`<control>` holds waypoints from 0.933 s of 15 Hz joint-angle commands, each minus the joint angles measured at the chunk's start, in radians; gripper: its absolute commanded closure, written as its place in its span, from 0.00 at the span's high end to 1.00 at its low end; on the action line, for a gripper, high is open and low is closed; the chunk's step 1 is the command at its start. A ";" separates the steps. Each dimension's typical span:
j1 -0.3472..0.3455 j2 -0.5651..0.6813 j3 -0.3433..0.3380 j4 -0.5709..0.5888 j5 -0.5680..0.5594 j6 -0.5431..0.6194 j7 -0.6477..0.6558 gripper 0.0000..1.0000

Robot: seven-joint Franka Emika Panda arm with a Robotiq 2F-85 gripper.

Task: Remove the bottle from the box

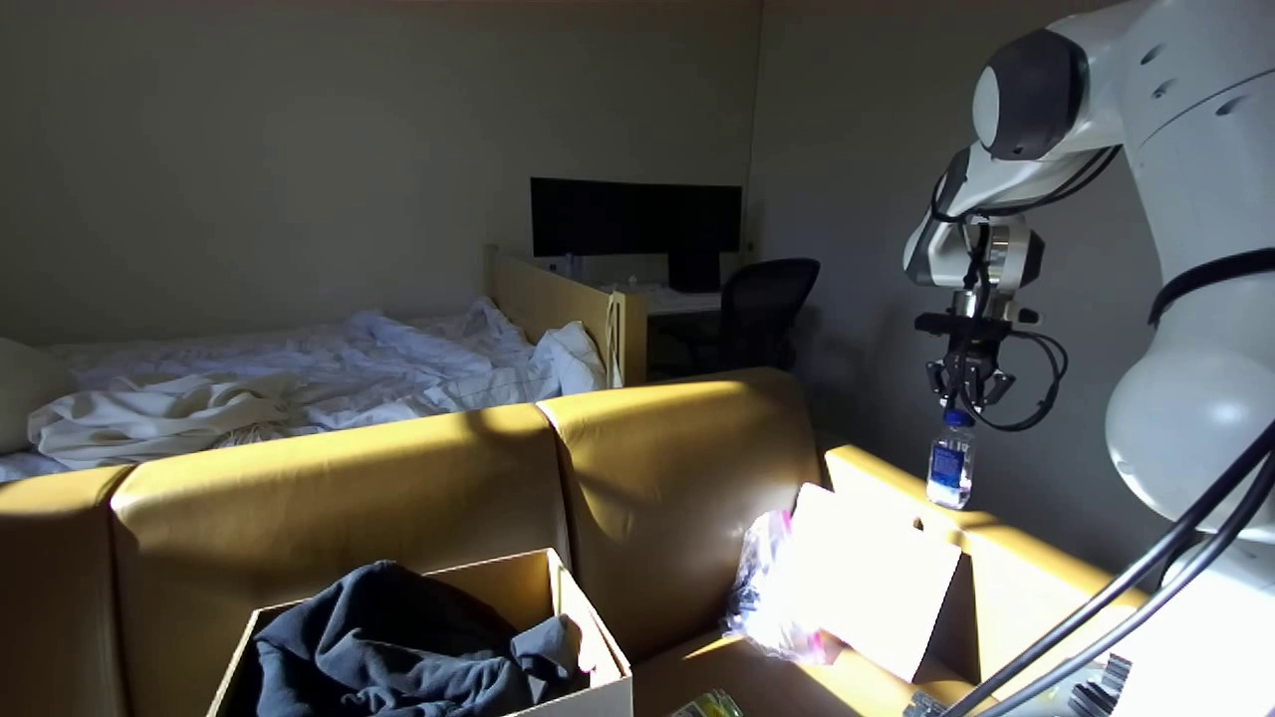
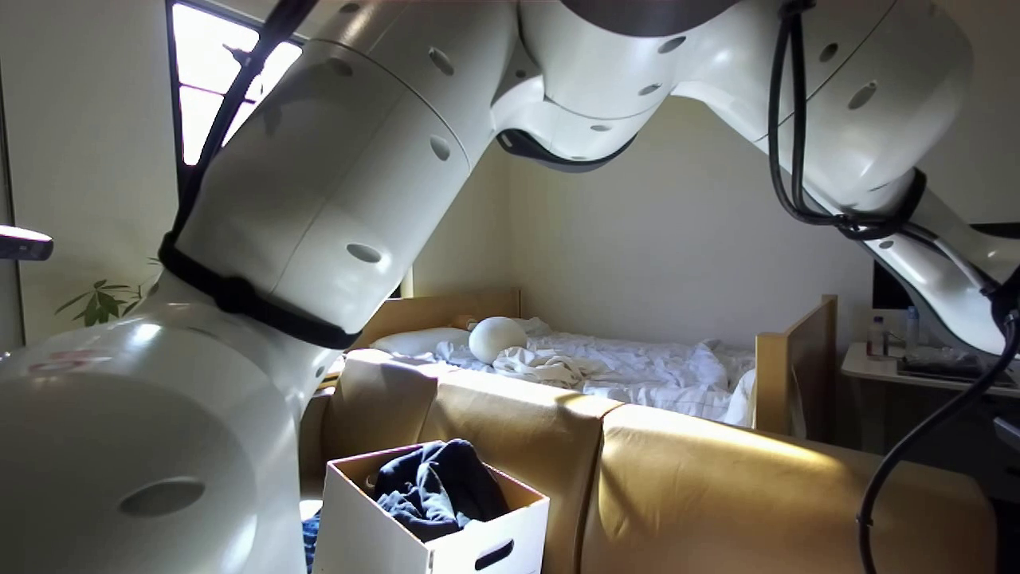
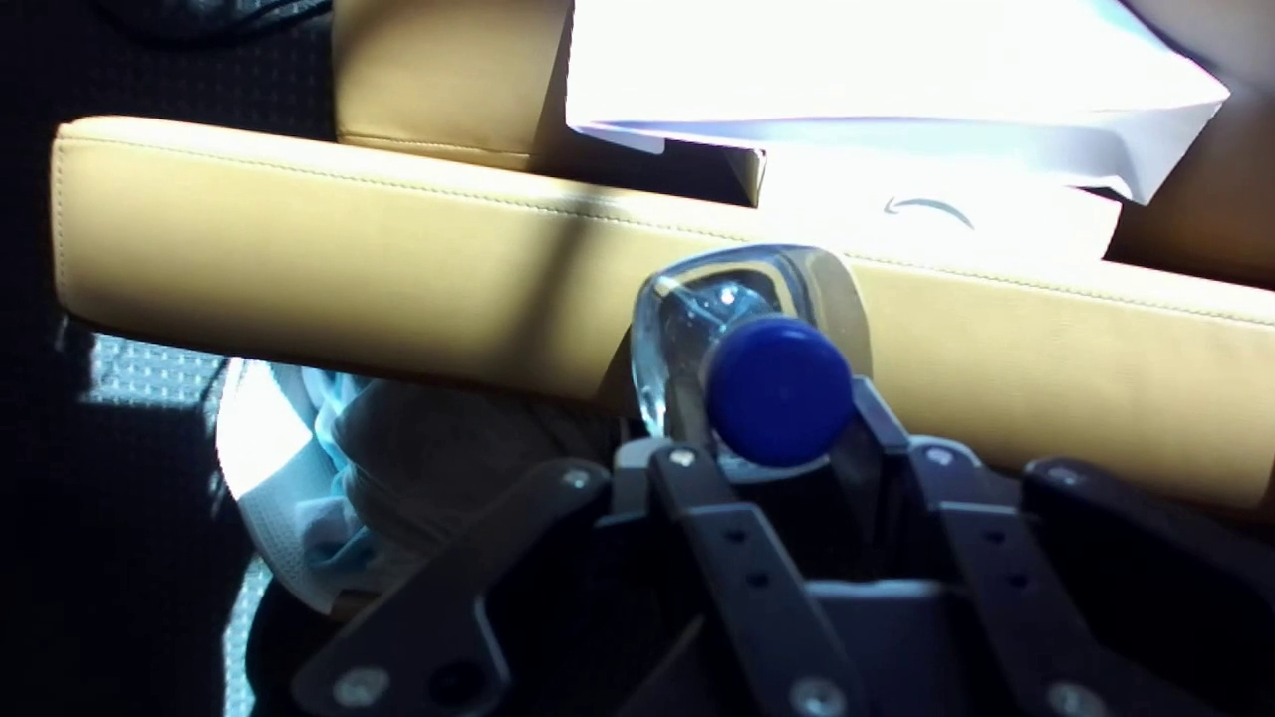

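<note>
The bottle is small and clear with a blue cap and blue label. It stands upright on the sofa's armrest. My gripper points down and is opening around it just below the cap. In the wrist view the bottle shows from above, its cap between the two fingers of my gripper. The box is brown inside with pale walls and holds dark cloth. The box stands well away from the gripper. My fingers and the bottle are out of the exterior view showing the sofa's back.
A bright white-flapped carton leans by the armrest, with a plastic bag beside it. The carton and armrest lie below the bottle. A lined bin stands beyond the armrest. Cables hang from the arm.
</note>
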State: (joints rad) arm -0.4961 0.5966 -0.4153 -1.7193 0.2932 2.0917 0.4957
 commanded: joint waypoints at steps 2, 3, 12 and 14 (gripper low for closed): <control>-0.009 -0.006 0.006 -0.005 0.022 0.010 0.010 0.71; -0.010 -0.008 0.007 -0.005 0.024 0.010 0.010 0.78; 0.070 -0.235 0.036 -0.010 -0.015 -0.129 -0.031 1.00; 0.105 -0.306 0.069 -0.006 -0.011 -0.218 -0.069 1.00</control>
State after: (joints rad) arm -0.4255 0.4087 -0.3849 -1.7003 0.2874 1.9747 0.4769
